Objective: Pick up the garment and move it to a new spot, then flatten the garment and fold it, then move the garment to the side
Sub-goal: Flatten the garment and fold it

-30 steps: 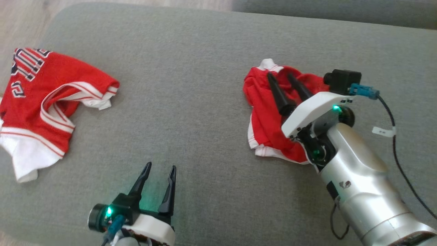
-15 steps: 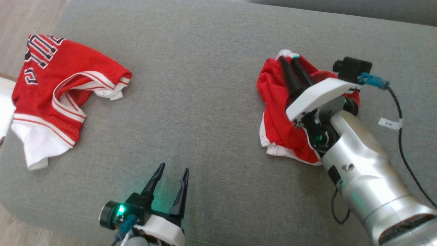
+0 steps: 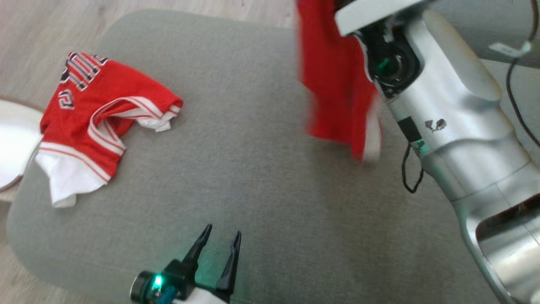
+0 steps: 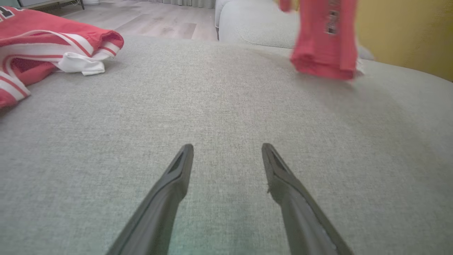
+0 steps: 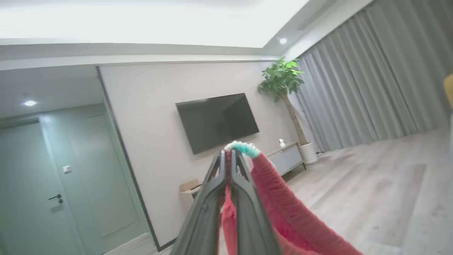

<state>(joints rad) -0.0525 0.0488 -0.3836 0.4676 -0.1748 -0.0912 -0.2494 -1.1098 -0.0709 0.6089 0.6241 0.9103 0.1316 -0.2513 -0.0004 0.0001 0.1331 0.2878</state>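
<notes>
A red garment [image 3: 333, 80] with white trim hangs blurred in the air above the grey cushion [image 3: 253, 185], at the upper right of the head view. My right gripper [image 5: 228, 156] is shut on its top edge, and red mesh cloth [image 5: 283, 212] trails down from the pinched fingers. The left wrist view shows the same garment [image 4: 324, 39] dangling at the far right, its lower end just over the cushion. At the cushion's near edge my left gripper [image 3: 223, 232] rests open with nothing between its fingers [image 4: 177, 177].
A second red jersey [image 3: 101, 114] with white stripes and lettering lies crumpled on the cushion's left side [image 4: 42, 39]. A white round object [image 3: 12, 143] sits off the left edge. Wooden floor shows beyond the cushion's far and left edges. My silver right forearm [image 3: 447, 105] crosses the right side.
The right gripper has shut on the red garment and lifted it off the cushion. The head camera has shifted. The left gripper stays open at the near edge.
</notes>
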